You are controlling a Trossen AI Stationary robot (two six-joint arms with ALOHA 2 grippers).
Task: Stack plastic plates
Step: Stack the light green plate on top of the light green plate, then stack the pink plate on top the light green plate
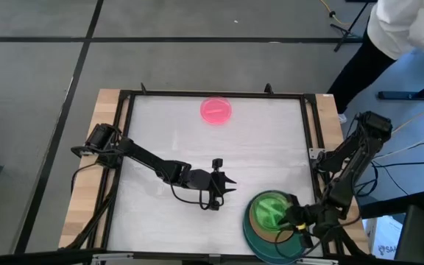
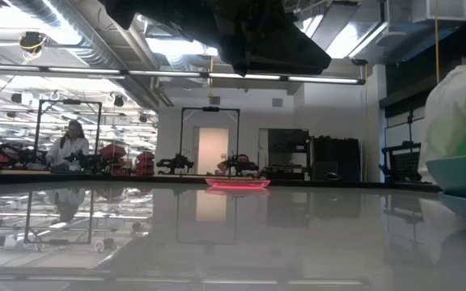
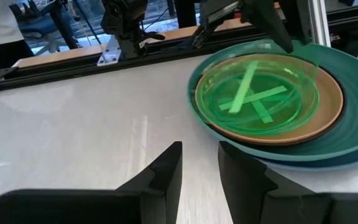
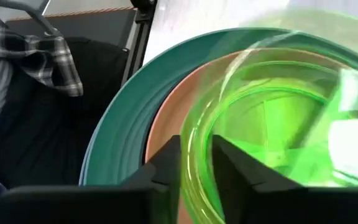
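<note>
Nesting: green plate [image 3: 257, 94] in brown-orange plate [image 3: 329, 102] in teal plate [image 3: 352, 74], right claw [image 1: 291, 220] releasing green rim.

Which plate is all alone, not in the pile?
The pink plate, alone at the table's far edge. The green, brown-orange and teal plates are piled by the right gripper.

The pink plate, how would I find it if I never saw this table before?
Look at the white table from above and go to its far edge, away from both arms. The small pink plate lies there alone, flat on the table. The other plates sit piled in the near right corner, a green plate on top, so the pink one is the only plate not stacked.
</note>
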